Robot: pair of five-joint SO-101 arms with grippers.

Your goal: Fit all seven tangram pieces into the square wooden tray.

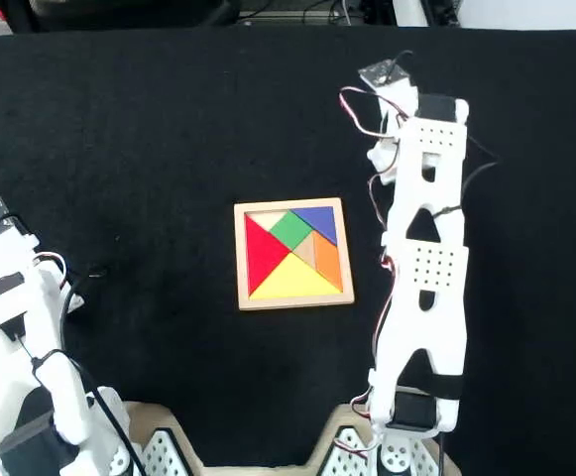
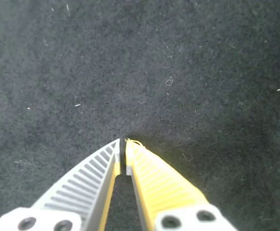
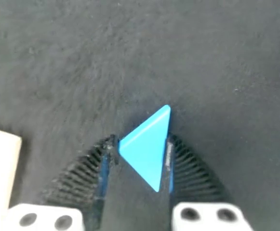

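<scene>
right wrist view: right gripper [image 3: 141,141] is clamped on the light blue triangle [image 3: 147,149], with the jaws bearing on one corner and the long edge opposite, over the black cloth [image 3: 202,57]. high view: wooden tray [image 1: 297,301] lies mid-table with coloured pieces seated. the right arm's tip sits at about 1 o'clock from it. left gripper [image 2: 123,143] is closed on nothing, at 8 o'clock from the tray. handling estimate: the triangle is probably light, stiff, thin and smooth-faced, so liable to pivot. take hold mid-edge, not at the corners.
</scene>
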